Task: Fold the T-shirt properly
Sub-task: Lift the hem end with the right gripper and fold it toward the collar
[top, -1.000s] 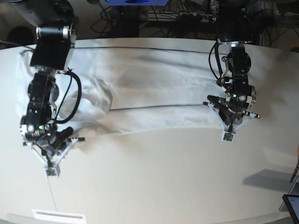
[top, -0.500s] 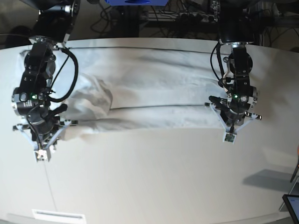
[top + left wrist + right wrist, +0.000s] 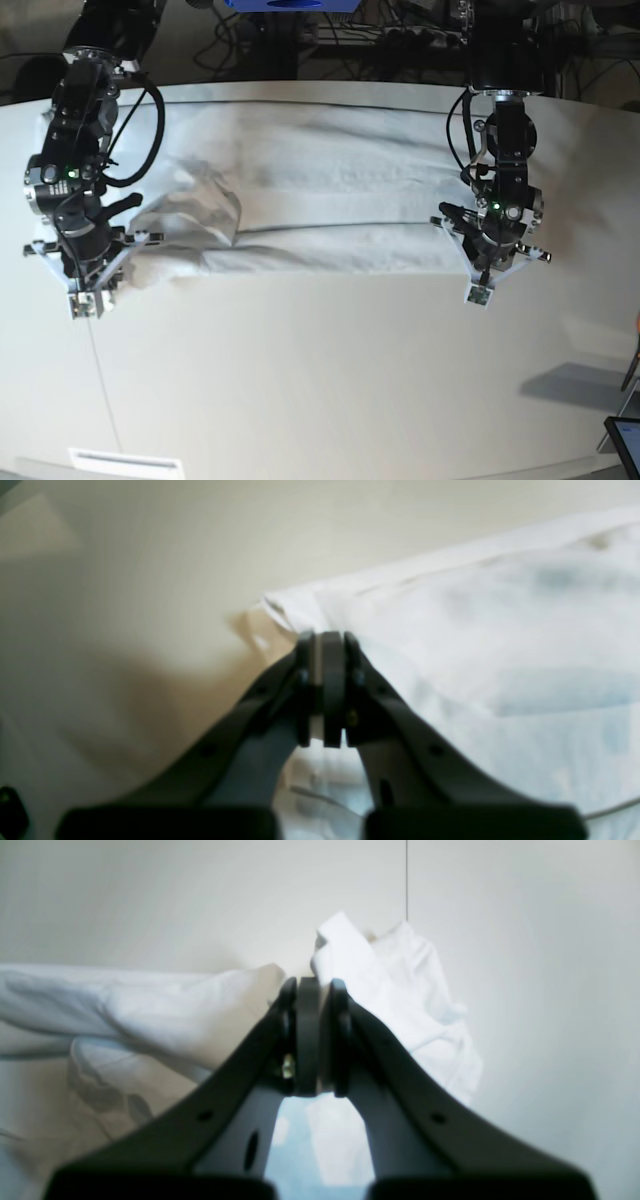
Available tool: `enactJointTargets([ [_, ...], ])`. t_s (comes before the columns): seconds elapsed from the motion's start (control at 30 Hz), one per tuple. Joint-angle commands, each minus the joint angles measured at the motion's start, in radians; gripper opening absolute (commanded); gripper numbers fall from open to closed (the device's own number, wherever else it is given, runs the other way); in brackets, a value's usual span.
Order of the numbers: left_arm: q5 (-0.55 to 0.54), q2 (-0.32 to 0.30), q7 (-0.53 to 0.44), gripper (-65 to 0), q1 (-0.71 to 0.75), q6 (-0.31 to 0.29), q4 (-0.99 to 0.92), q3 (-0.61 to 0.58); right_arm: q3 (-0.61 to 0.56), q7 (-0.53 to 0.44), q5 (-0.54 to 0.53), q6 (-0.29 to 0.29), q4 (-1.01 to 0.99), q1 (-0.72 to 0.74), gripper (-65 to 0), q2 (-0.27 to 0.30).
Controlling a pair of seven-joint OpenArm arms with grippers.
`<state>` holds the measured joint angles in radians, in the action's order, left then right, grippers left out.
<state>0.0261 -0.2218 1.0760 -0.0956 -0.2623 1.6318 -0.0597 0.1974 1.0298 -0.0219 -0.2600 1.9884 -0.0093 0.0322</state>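
The plain white, soft cotton T-shirt (image 3: 330,185) carries no print, only grey shadows in its creases and a faint bluish cast in the wrist views. The smooth, hard tabletop (image 3: 330,380) beneath is off-white, leaning cream. Both black, angular robot grippers (image 3: 478,296) (image 3: 84,306) show small green lights and pale V-shaped brackets

**Around my work surface**

Under me lies a smooth, hard white tabletop (image 3: 330,380). Behind its far edge I see tangled black cables (image 3: 390,40) and a blue box (image 3: 290,5). A dark tablet corner (image 3: 625,440) sits at lower right.
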Motion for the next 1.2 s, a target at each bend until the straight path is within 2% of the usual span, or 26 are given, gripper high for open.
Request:
enactJointTargets([
  [0.0, 0.008, -0.006, -0.013, -65.0, -0.023, 0.004, 0.018, 0.002, 0.012, -0.015, 0.003, 0.003, 0.021, 0.001, -64.9, -0.001],
  [0.27, 0.008, -0.012, -0.013, -65.0, -0.020, 0.004, 0.014, 0.002, 0.024, -0.024, 0.003, 0.011, 0.021, -0.071, -65.0, -0.004],
  [0.47, 0.008, -0.040, -0.013, -65.0, -0.013, 0.004, 0.011, -0.042, 0.164, -0.024, 0.003, 0.005, 0.030, -0.105, -65.0, -0.065],
  [0.63, 0.008, -0.040, -0.013, -65.0, -0.017, 0.004, 0.011, -0.044, 0.188, -0.024, 0.003, 0.001, 0.030, -0.151, -65.0, -0.068],
  [0.7, 0.008, -0.038, -0.013, -65.0, -0.022, 0.004, 0.011, -0.044, 0.188, -0.021, 0.003, -0.023, 0.030, -0.171, -65.0, -0.073],
  [0.8, 0.008, -0.038, -0.013, -65.0, -0.023, 0.004, 0.011, -0.044, 0.198, -0.015, 0.003, -0.066, 0.030, -0.199, -65.0, -0.119],
  [0.87, 0.008, -0.037, -0.013, -65.0, -0.023, 0.004, 0.011, -0.044, 0.195, -0.015, 0.003, -0.088, 0.030, -0.214, -65.0, -0.125],
  [1.0, 0.008, -0.034, -0.013, -65.0, -0.023, 0.004, 0.009, -0.059, 0.192, -0.013, 0.000, -0.095, 0.030, -0.223, -65.0, -0.136],
  [1.07, 0.008, -0.035, -0.013, -65.0, -0.019, 0.005, 0.009, -0.088, 0.195, -0.013, -0.046, -0.095, 0.033, -0.226, -65.0, -0.136],
  [1.17, 0.008, -0.035, -0.015, -65.0, -0.014, 0.007, 0.009, -0.108, 0.211, 0.014, -0.172, -0.089, 0.035, -0.245, -65.0, -0.131],
])
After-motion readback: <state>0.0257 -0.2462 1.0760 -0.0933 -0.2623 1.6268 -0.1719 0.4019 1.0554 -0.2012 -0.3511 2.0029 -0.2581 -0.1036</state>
